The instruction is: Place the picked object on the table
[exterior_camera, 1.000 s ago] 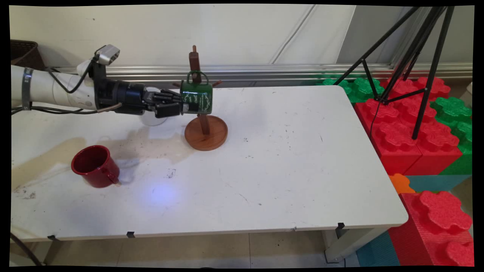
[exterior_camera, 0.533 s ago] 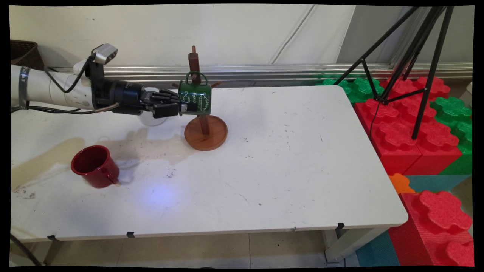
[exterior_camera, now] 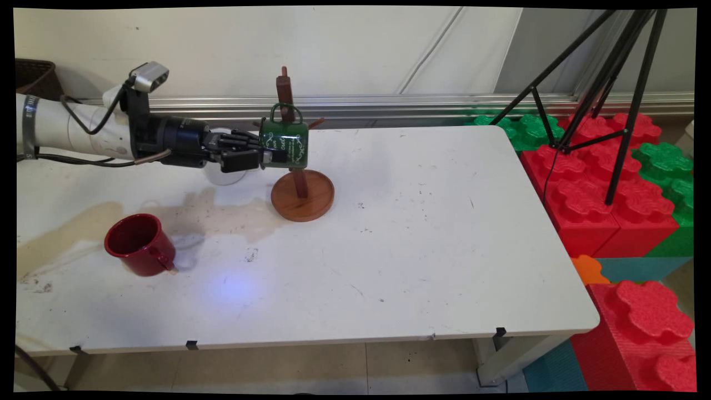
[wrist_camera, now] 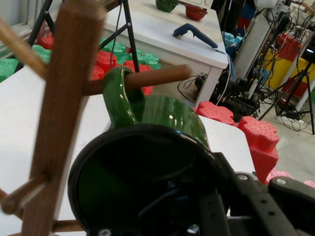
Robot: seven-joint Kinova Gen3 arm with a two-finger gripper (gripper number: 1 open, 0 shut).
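The green mug [exterior_camera: 285,144], held by its rim in the gripper [exterior_camera: 265,156], has been lifted slightly, its handle now looped over a peg of the wooden mug tree [exterior_camera: 299,183].

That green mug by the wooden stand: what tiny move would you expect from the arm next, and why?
Probably a slight lift and pull back toward the arm. The gripper grips the green mug on its side at the rim, while the mug's handle is looped over a peg of the wooden mug tree, so it hangs there.

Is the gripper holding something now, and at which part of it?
The gripper holds the green mug by its rim; its handle is around a mug tree peg.
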